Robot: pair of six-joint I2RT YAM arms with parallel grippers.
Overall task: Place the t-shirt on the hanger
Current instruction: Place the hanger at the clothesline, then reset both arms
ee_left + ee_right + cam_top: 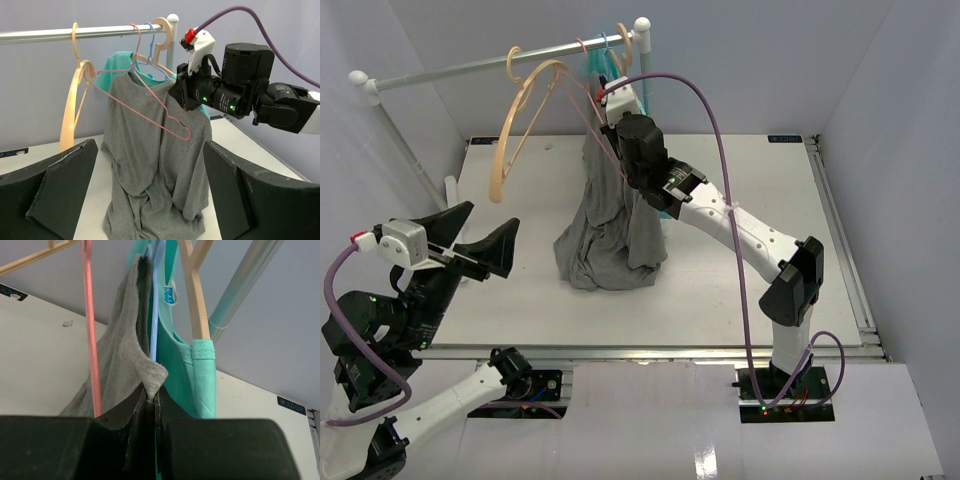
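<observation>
Right hand [150,396] pinched nearly shut on the shirt [122,340] shoulder, beside the hanger [154,320] on the rail [75,33]; left hand [150,145] gaped empty. I judged a slow release safest, once the shoulder sat over the wire.

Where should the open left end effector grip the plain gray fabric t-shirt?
Probably its free shoulder, from the front: the plain gray fabric t-shirt hangs flat there, facing the left end effector; the right end effector pinches the other shoulder.

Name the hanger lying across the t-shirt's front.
The thin pink hanger, bare across the t-shirt; the tan hangers are thick, the blue hanger disappears into the collar.
</observation>
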